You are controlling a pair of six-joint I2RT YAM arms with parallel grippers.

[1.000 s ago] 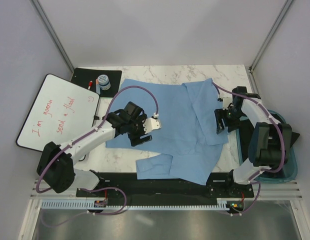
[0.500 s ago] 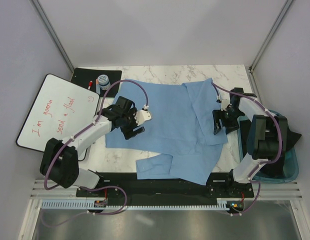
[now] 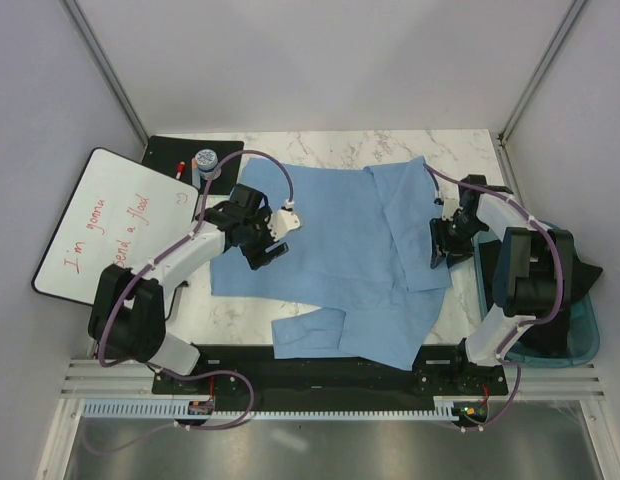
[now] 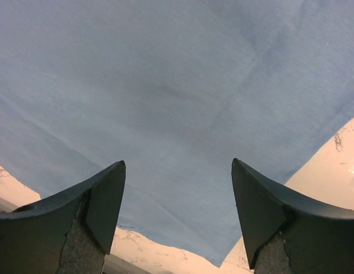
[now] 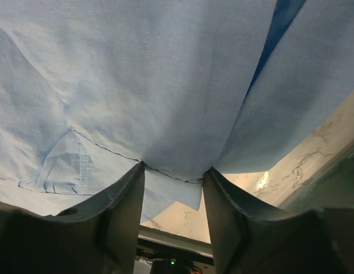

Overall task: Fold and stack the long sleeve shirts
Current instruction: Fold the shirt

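1. Right now, one light-blue long sleeve shirt (image 3: 340, 250) lies spread across the middle of the marble surface (image 3: 320, 150), reaching close to the near edge.
2. One sleeve (image 3: 310, 335) lies crosswise at the near left corner of the cloth, and the right side is folded over in overlapping layers.
3. The left pincer (image 3: 280, 235) hangs over the left part of the shirt with its jaws wide apart and nothing between them; the left wrist view (image 4: 177, 194) shows flat cloth below.
4. The right pincer (image 3: 437, 245) sits at the shirt's right edge. In the right wrist view (image 5: 173, 188) its jaws stand partly apart on either side of a hemmed fold; whether they pinch the cloth cannot be told.
5. A whiteboard (image 3: 115, 225) with red writing lies at the left, beside a black mat (image 3: 170, 155) carrying a small jar (image 3: 206, 163) and a red marker (image 3: 180, 167).
6. A teal bin (image 3: 580, 340) stands off the right edge.
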